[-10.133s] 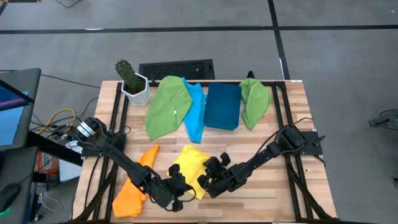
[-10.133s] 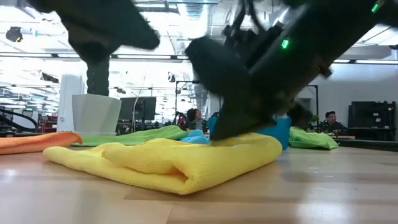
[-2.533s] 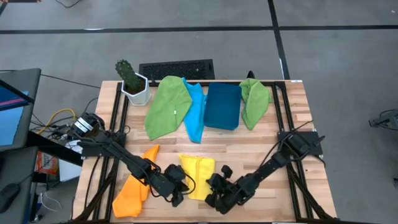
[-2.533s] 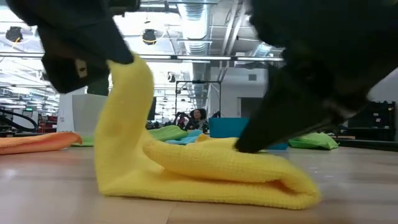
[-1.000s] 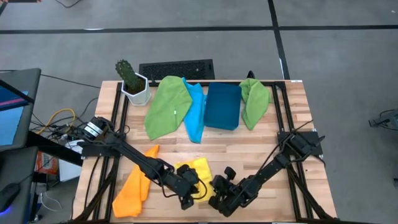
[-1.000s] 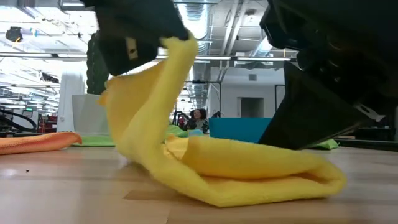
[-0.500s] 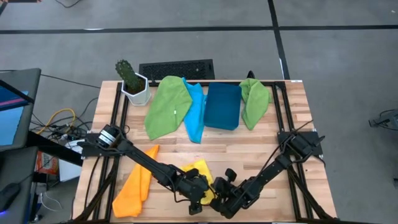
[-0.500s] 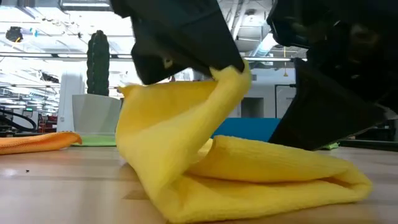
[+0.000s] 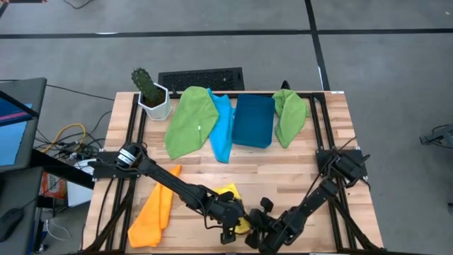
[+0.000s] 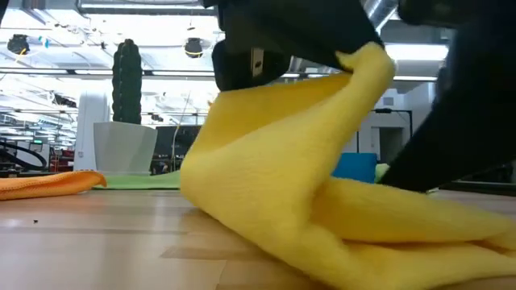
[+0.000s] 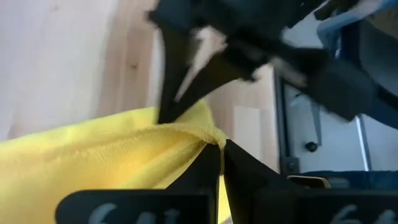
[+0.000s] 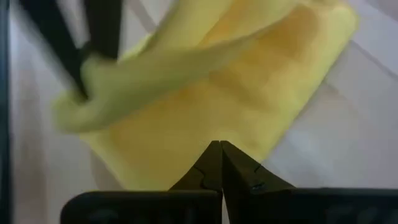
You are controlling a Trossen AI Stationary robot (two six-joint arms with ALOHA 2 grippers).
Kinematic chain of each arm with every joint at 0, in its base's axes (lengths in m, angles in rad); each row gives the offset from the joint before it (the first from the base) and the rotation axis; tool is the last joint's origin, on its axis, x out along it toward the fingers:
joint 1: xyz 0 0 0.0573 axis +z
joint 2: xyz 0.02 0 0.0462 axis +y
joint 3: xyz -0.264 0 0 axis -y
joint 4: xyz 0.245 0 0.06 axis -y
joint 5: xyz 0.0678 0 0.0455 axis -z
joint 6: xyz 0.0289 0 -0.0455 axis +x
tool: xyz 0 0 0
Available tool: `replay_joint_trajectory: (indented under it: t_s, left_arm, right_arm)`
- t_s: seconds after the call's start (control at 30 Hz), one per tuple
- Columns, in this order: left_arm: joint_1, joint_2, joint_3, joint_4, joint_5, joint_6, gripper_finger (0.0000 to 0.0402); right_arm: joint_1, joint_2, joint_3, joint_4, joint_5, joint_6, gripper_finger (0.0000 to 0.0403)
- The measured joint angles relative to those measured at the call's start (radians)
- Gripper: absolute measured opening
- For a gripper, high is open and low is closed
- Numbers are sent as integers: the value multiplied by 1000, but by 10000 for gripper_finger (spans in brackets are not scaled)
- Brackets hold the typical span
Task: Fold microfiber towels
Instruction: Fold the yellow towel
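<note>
Orange towel [image 9: 153, 211] flat on the counter [image 9: 191, 170], left of the yellow towel [image 10: 314, 201]. Cactus pot [image 9: 151, 95] at the far left corner. My left jaws [image 9: 228, 225] pinched shut on a yellow towel edge, lifted clear of the counter and draped over the rest of the cloth. My right jaws [image 9: 260, 234] closed, tips together just right of the yellow towel, at its lower layer; whether they grip it, cannot tell. Beyond the yellow towel, left to right: green towel [image 9: 191, 120], light blue towel [image 9: 222, 127], dark blue bin [image 9: 253, 120], second green towel [image 9: 290, 115].
</note>
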Motion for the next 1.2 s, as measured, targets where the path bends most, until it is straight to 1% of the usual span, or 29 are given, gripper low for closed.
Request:
replay_joint_trajectory:
  t_s: [0.23, 0.4, 0.63, 0.77, 0.83, 1.0, 1.2]
  left_arm:
    - [9, 2, -2, -3, -6, 16, 0]
    - [21, 2, -2, 3, 3, 27, 0]
    - [24, 2, -2, 4, 8, 44, 0]
    - [27, 2, -2, 4, -14, 49, 0]
    - [30, 8, -2, 8, -6, 50, 0]
    - [37, 57, -3, 32, 60, 26, 0]
    - [36, 66, -2, 46, 63, 14, 0]
  right_arm:
    - [40, 0, 0, -16, -4, 46, 22]
    - [25, 19, 0, -21, -7, 47, 20]
    - [-3, 20, 0, -18, -3, 22, 27]
    - [1, 20, 0, -16, -6, 16, 23]
    - [4, 20, 0, -17, -7, 12, 21]
    - [14, 20, 0, -18, -10, 8, 26]
    - [34, 18, 0, -16, -2, 7, 30]
